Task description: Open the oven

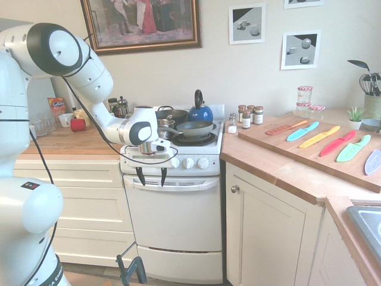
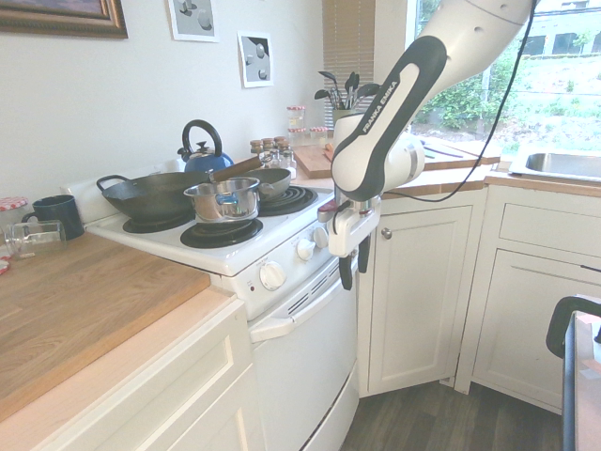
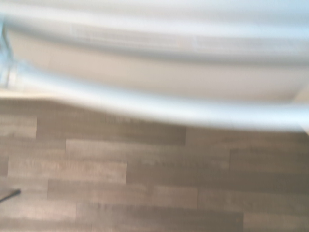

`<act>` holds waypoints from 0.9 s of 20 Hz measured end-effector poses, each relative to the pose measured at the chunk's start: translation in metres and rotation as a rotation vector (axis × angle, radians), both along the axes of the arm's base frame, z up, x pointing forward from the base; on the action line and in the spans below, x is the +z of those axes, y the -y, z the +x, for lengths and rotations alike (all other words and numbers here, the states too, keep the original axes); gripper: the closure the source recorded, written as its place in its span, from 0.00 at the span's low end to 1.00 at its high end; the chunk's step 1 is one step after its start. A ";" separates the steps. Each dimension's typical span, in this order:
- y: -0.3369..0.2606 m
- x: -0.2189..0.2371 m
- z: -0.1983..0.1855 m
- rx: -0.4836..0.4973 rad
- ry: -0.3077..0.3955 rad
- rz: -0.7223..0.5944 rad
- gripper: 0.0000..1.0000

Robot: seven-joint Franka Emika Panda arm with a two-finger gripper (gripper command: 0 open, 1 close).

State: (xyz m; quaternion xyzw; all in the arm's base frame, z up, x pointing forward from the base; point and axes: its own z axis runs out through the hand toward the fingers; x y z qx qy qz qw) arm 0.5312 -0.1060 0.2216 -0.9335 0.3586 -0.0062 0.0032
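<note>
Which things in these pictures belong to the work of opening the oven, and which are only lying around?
For the job:
- oven door, closed
- bar handle
- gripper, open, close to the handle

Just lying about:
- blue kettle
- dark wok
- steel pot
- colourful knives on a wooden board
- spice jars

"FRANKA EMIKA" in white letters on the robot arm's dark band (image 2: 390, 113).

Colored knives (image 1: 339, 136) lie on a wooden cutting board (image 1: 280, 142).
</note>
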 end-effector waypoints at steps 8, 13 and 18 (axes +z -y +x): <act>0.007 -0.028 0.071 -0.035 0.070 -0.003 0.00; 0.013 -0.038 0.076 -0.064 0.071 0.000 0.00; 0.010 -0.050 0.063 -0.067 0.048 0.004 0.00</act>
